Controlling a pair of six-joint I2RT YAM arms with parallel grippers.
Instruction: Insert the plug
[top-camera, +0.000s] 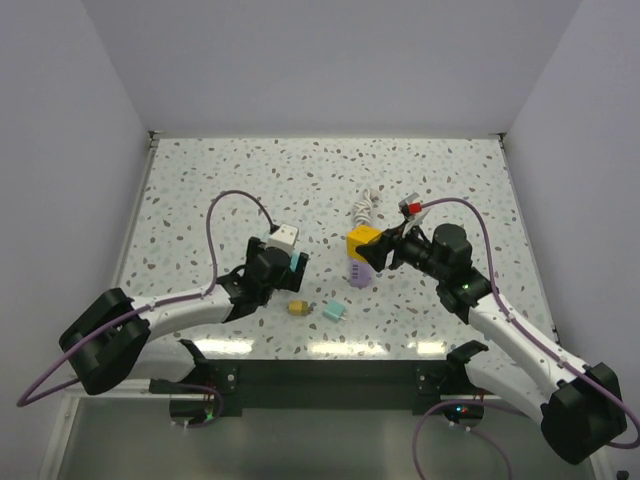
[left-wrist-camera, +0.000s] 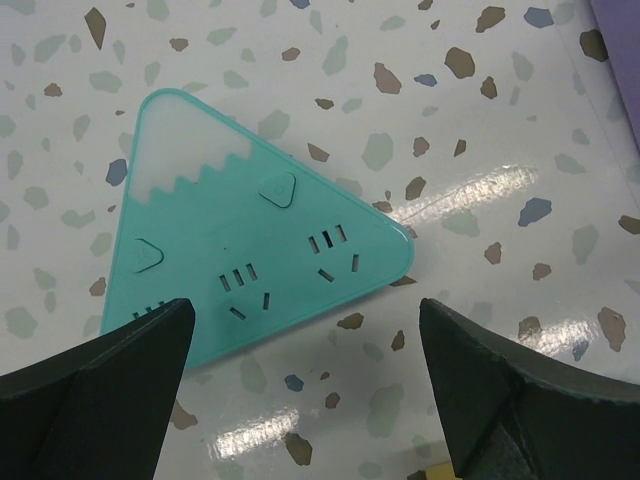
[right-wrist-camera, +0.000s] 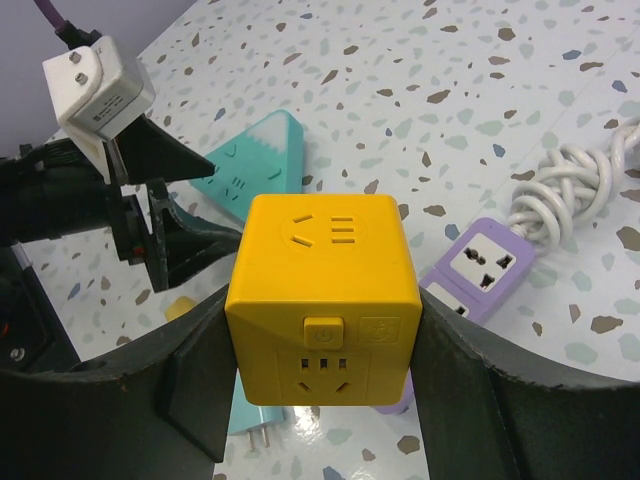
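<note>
Yellow cube adapter (right-wrist-camera: 320, 250) sits clamped between the fingers of the right gripper (right-wrist-camera: 322, 345).

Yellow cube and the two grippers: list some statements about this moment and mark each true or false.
1. The right gripper is shut on the yellow cube. True.
2. The left gripper grips the teal triangular socket. False: its jaws stand apart, holding nothing.
3. A plug sits in the yellow cube's top face. False: the slots seen there are empty.
4. The purple power strip lies on the table next to a knotted white cord. True.
</note>
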